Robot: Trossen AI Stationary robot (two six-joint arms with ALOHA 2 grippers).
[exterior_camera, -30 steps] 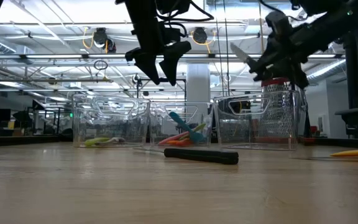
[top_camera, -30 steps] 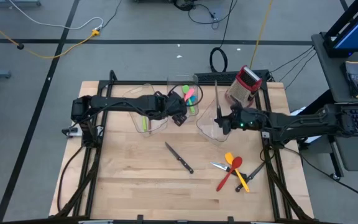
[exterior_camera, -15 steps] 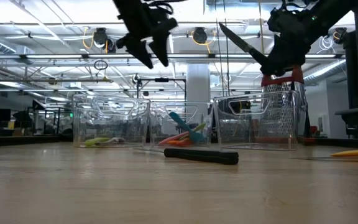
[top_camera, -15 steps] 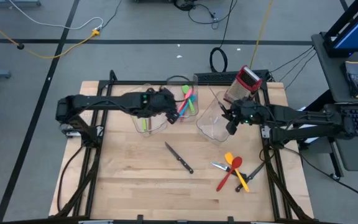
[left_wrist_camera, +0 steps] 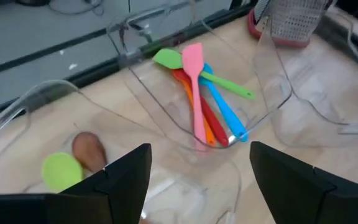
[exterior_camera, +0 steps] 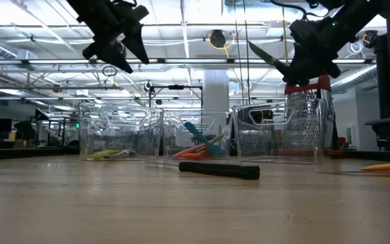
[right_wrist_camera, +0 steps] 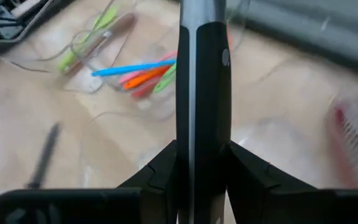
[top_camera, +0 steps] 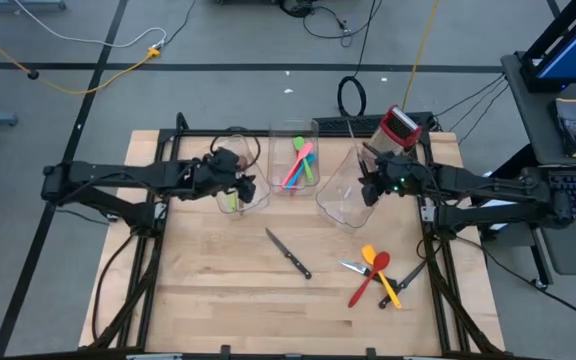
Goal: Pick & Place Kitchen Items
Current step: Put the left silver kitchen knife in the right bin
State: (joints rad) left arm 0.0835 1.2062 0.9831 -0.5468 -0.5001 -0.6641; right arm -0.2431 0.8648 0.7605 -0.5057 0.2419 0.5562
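Note:
My right gripper hangs over the right clear bin, shut on a black-handled steel knife. The knife's blade sticks out past the fingers and slants upward. My left gripper stands open and empty above the left bin, in which a green and a brown spoon lie. The middle bin holds pink, green, blue, orange and red spatulas. Another black-handled knife lies flat at mid-table. My right gripper pinches the knife's black handle between its two fingers, which lie along the handle, one on each flat side. The steel blade runs on ahead of the fingertips. The knife is lifted clear, above the right bin, and slants up toward its tip.
A red-topped metal box grater stands at the far right, behind the right bin. Near the right front lie a yellow and a red spoon with more knives. Bare wood stretches across the near and left table.
My left gripper has drawn back toward the table's left edge, from over the middle bin to over the left bin, staying open. My right gripper has risen a little over the right bin and rolled, tipping the knife's blade.

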